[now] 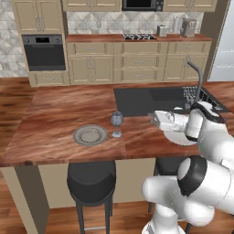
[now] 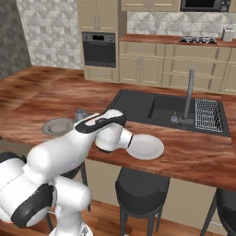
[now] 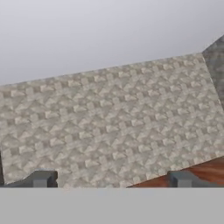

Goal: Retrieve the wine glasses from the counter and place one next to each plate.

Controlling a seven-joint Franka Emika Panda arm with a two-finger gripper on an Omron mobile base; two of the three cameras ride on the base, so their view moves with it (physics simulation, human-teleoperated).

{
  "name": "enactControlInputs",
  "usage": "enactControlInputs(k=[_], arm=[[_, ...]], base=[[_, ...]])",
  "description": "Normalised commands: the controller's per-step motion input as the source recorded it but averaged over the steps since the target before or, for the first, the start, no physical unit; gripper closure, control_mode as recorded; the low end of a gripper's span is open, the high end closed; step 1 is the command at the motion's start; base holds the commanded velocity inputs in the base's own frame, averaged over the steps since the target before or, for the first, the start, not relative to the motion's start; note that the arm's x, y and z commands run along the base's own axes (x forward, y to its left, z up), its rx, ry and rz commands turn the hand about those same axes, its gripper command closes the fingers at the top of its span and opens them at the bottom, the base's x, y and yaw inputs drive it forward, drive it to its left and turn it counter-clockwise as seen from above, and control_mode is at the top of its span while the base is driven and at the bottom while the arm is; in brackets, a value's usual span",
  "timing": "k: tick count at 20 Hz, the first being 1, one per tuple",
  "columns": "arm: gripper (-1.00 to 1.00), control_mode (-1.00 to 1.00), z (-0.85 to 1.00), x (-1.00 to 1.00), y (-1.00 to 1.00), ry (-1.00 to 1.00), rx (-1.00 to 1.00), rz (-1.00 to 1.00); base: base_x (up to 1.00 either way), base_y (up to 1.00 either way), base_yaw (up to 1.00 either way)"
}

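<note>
Left base view — counter (image 1: 59, 114), reddish wood. Gripper (image 1: 153, 119): released, jaws apart, nothing held; level, aimed sideways across the counter. Wine glass (image 1: 117, 123): upright on its foot, long axis vertical, bowl up, just ahead of the fingertips and clear of them. Grey plate (image 1: 90, 135): flat, bare, just beyond the glass on its far side from the hand. White plate (image 1: 176, 135): under the wrist, largely hidden. Sink (image 1: 137, 100): dark basin beside the hand — wire rack (image 1: 194, 96) at its far end.
</note>
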Motion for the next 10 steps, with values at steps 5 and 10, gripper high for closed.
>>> enactControlInputs(k=[5,10], arm=[[-1.0,-1.0,0.86,-0.94,0.0,0.21,0.0,-0.29],[-1.0,-1.0,0.84,-0.69,0.0,0.29,-0.04,-0.32]], base=[[0.0,0.0,0.0],[0.0,0.0,0.0]])
